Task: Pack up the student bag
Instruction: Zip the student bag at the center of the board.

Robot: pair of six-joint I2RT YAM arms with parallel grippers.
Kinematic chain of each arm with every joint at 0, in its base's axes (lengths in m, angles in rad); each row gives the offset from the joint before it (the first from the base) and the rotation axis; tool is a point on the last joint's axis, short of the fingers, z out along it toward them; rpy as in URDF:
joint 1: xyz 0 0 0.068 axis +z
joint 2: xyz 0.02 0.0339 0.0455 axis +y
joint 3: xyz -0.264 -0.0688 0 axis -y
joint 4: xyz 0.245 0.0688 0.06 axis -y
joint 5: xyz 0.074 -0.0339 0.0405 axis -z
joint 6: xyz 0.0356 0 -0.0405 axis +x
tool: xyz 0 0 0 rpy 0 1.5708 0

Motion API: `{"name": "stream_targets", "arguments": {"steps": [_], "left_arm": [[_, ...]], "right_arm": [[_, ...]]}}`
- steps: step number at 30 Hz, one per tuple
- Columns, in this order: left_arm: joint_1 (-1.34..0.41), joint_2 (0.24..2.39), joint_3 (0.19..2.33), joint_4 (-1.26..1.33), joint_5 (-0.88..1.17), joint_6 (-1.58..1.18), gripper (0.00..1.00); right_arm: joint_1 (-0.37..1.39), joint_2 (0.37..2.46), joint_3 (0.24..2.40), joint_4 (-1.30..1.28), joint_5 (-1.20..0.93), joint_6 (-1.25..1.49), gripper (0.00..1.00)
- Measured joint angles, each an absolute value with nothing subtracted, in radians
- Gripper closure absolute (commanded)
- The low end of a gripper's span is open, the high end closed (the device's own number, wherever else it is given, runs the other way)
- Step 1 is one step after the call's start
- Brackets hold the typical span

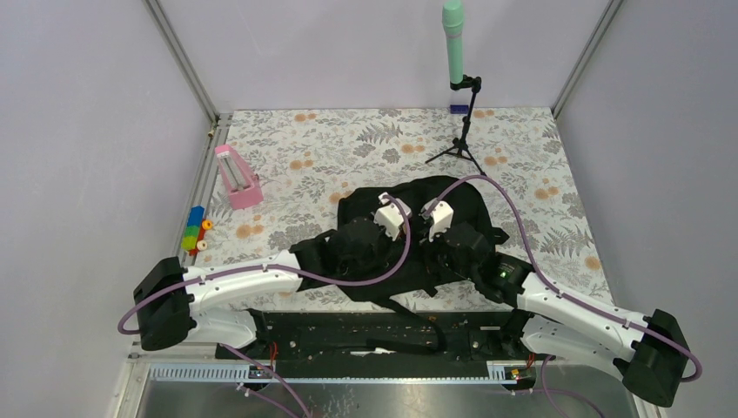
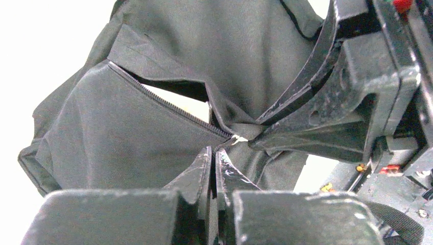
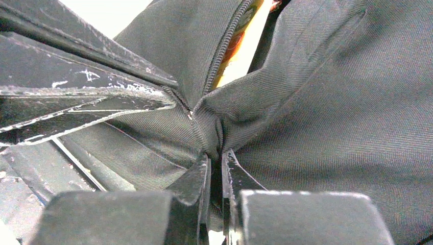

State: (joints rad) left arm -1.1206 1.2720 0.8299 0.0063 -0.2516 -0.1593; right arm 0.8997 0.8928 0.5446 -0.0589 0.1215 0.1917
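The student bag (image 1: 470, 198), a black fabric backpack, lies slumped in the middle of the table. My left gripper (image 1: 411, 228) and right gripper (image 1: 428, 237) meet over its near side. In the left wrist view the left gripper (image 2: 215, 151) is shut on a fold of the bag (image 2: 127, 127) just below the end of a part-open zip (image 2: 168, 104). The right gripper's fingers (image 2: 306, 102) pinch the fabric beside it. In the right wrist view the right gripper (image 3: 215, 155) is shut on bunched fabric of the bag (image 3: 332, 102). Something yellow-orange (image 3: 240, 46) shows through the zip gap.
A pink holder (image 1: 237, 177) and a few coloured blocks (image 1: 196, 231) sit at the left of the table. A small tripod (image 1: 461, 144) with a green cylinder (image 1: 453, 39) stands at the back. Metal frame posts and grey walls close in the sides.
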Motion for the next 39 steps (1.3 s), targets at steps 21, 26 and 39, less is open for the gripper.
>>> {"name": "stream_targets", "arguments": {"steps": [21,26,39], "left_arm": [[-1.037,1.348,0.966,-0.077,-0.166,-0.108,1.00],[-1.002,1.380,1.000,-0.109,-0.104,-0.104,1.00],[-0.978,1.407,1.034,-0.140,-0.074,-0.071,1.00]], "right_arm": [[0.896,0.844,0.546,-0.081,0.109,0.236,1.00],[0.896,0.843,0.547,-0.092,0.104,0.239,1.00],[0.896,0.793,0.558,-0.157,0.080,0.276,0.99]]}}
